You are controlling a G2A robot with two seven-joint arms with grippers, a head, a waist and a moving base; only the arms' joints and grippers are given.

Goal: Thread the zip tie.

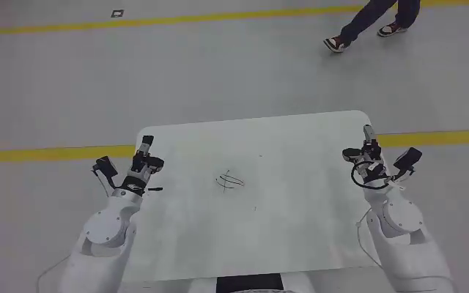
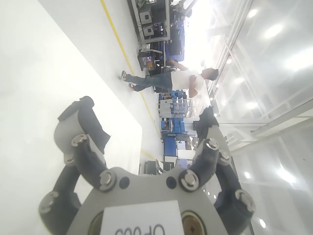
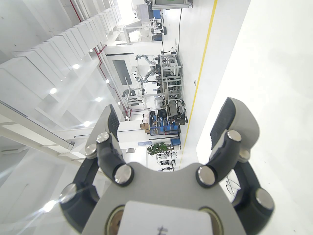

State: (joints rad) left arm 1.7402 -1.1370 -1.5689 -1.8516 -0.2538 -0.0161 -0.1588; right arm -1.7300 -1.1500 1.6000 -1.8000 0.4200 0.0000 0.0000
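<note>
White counter [image 1: 293, 227]: several thin dark zip ties [image 1: 230, 180] at centre (their loops hard to make out). Left gripper [image 2: 146, 108], right gripper [image 3: 170, 106]: fingers wide apart, empty.

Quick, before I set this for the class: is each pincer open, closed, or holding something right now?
Left pincer: open, holding nothing.
Right pincer: open, holding nothing.

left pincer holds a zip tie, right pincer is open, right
No: the top view shows the zip ties lying near the middle of the table, apart from the open, empty left pincer. The right pincer is indeed open.
</note>
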